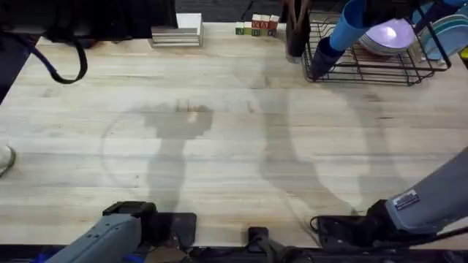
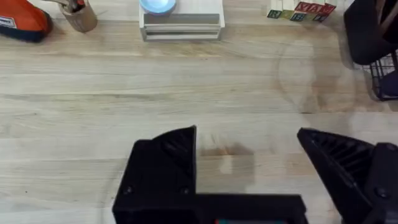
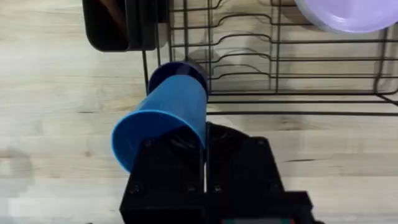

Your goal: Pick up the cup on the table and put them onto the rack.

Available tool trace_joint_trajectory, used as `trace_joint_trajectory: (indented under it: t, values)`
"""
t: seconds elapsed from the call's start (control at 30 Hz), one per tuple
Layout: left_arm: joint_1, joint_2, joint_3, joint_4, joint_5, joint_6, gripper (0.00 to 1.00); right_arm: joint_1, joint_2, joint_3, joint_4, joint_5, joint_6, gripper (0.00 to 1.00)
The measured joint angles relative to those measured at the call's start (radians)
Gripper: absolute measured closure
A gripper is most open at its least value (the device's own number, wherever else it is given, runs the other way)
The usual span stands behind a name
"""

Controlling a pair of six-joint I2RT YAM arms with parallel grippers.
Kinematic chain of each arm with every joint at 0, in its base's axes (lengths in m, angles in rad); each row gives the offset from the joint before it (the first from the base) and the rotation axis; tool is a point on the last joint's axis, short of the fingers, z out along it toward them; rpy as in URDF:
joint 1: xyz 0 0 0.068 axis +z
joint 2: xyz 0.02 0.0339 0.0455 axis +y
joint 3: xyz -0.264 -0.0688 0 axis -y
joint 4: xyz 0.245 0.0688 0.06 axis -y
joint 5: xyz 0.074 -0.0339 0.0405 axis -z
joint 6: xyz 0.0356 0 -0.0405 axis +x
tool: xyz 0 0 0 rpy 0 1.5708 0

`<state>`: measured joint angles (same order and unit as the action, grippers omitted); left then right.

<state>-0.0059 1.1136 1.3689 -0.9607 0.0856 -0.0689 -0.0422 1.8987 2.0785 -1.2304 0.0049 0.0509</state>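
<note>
A blue cup (image 3: pixel 168 112) is tilted on its side in the air. Its base points into a dark blue cup in the black wire rack (image 3: pixel 280 74) and its mouth faces back to the wrist. My right gripper (image 3: pixel 205 155) is shut on the wall at the cup's rim. From overhead the cup (image 1: pixel 349 25) hangs over the rack's left end (image 1: pixel 365 71) at the table's far right. My left gripper (image 2: pixel 249 168) is open over bare wood, with nothing between its fingers.
The rack holds a purple plate (image 1: pixel 391 33) and teal plates (image 1: pixel 447 33). A black utensil holder (image 1: pixel 296 29) stands just left of it. Wooden blocks (image 1: pixel 256 28) and a white stack (image 1: pixel 177 33) line the far edge. A black cable (image 1: pixel 58 66) lies far left.
</note>
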Motion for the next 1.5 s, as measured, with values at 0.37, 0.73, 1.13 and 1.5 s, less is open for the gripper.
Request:
trace_joint_trajectory:
  t: [0.37,0.73,1.13,1.5]
  values:
    - [0.000,0.000,0.000,0.000,0.000,0.000,0.007,0.000,0.046,0.000,0.003,-0.041,0.000,0.971]
    - [0.000,0.000,0.000,0.000,0.000,0.000,0.008,0.000,0.104,0.000,0.004,-0.051,0.000,0.968]
    - [0.000,0.000,0.000,0.000,0.000,0.000,0.007,0.000,0.135,-0.003,0.007,-0.051,-0.001,0.726]
    - [0.000,0.000,0.000,0.000,0.000,0.000,0.007,0.000,0.134,-0.004,0.007,-0.051,-0.003,0.570]
